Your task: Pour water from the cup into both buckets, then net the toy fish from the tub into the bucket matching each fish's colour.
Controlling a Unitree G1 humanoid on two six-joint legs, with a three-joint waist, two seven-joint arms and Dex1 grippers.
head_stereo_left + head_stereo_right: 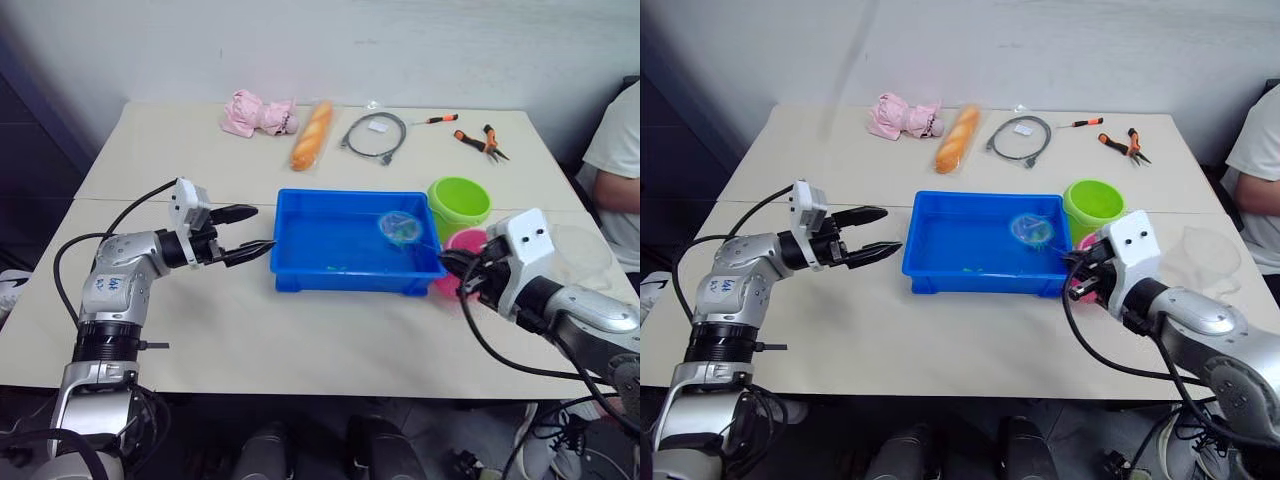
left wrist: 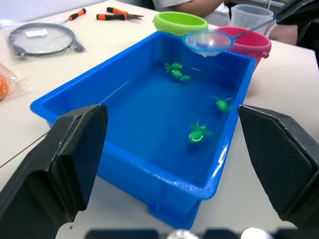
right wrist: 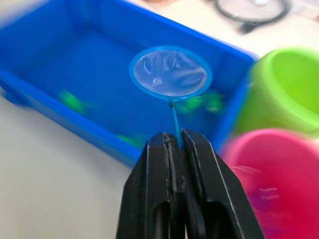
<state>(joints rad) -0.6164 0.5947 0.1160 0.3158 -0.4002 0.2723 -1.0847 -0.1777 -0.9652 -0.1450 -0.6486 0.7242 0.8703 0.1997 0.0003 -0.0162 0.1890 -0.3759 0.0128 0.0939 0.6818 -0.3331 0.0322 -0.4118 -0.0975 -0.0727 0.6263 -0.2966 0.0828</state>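
Note:
The blue tub (image 1: 345,195) sits mid-table, holding water and several green toy fish (image 2: 198,133). Off its right end stand the lime green bucket (image 1: 458,205) and the pink bucket (image 1: 465,243). My right gripper (image 3: 175,142) is shut on the thin handle of the net (image 3: 170,71), and it hovers in front of the pink bucket. The light blue hoop (image 1: 400,228) hangs over the tub's right end. My left gripper (image 1: 263,228) is open and holds nothing, just off the tub's left wall. The clear cup (image 2: 254,17) stands to the right of the pink bucket.
Along the back of the table lie a pink soft toy (image 1: 258,113), a bread loaf (image 1: 311,134), a grey coiled cable (image 1: 375,133), a screwdriver (image 1: 433,119) and orange pliers (image 1: 480,141). A person in a white shirt (image 1: 620,160) sits at the right edge.

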